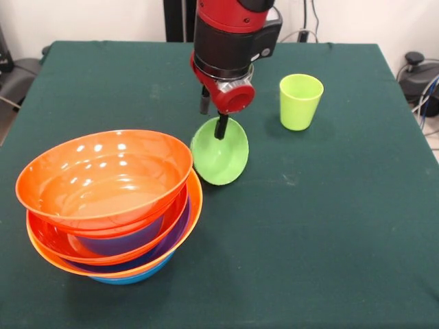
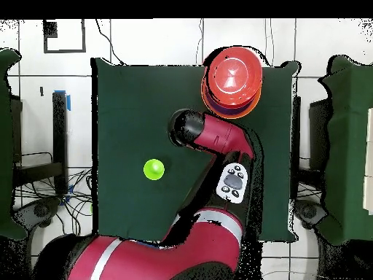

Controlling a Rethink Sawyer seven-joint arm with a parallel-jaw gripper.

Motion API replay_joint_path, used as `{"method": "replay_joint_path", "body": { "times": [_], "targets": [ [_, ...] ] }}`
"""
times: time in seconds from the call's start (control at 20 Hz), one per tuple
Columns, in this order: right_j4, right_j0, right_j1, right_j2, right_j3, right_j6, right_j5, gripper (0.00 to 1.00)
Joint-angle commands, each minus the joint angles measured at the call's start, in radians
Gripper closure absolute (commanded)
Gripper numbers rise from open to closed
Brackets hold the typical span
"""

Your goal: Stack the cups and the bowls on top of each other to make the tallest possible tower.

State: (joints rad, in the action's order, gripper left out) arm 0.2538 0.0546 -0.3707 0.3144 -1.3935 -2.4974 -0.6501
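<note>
My gripper (image 1: 220, 130) is open at the far rim of the small lime-green bowl (image 1: 219, 159). The bowl is tilted, with the inside facing the camera and the lower edge at the green table (image 1: 329, 226). The lime-green cup (image 1: 300, 101) stands upright to the right of the bowl and apart from it; it also shows in the overhead view (image 2: 153, 169). The tower (image 1: 110, 199) of nested bowls stands at the front left: a red-orange bowl on top, slightly tilted, then red-orange, purple, orange and blue rims below. From overhead the tower (image 2: 232, 80) lies beyond the arm (image 2: 211, 135), which hides the small bowl.
The tower stands close to the table's front left edge. Chairs and cables lie around the table, off its surface.
</note>
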Motion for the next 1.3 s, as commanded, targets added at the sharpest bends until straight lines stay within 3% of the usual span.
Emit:
{"method": "replay_joint_path", "body": {
  "times": [0.05, 0.2, 0.5, 0.95, 1.3],
  "targets": [
    [0.028, 0.010, 0.039, -0.120, -0.041, -0.098, -0.019, 0.00],
    [0.016, 0.001, 0.004, -0.085, -0.044, -0.100, -0.032, 0.00],
    [0.006, -0.038, -0.100, -0.026, -0.055, -0.119, -0.150, 0.00],
    [0.108, -0.120, -0.160, -0.050, -0.188, -0.248, -0.133, 0.00],
    [0.184, -0.168, -0.138, -0.048, -0.214, -0.280, -0.101, 0.00]
  ]
}}
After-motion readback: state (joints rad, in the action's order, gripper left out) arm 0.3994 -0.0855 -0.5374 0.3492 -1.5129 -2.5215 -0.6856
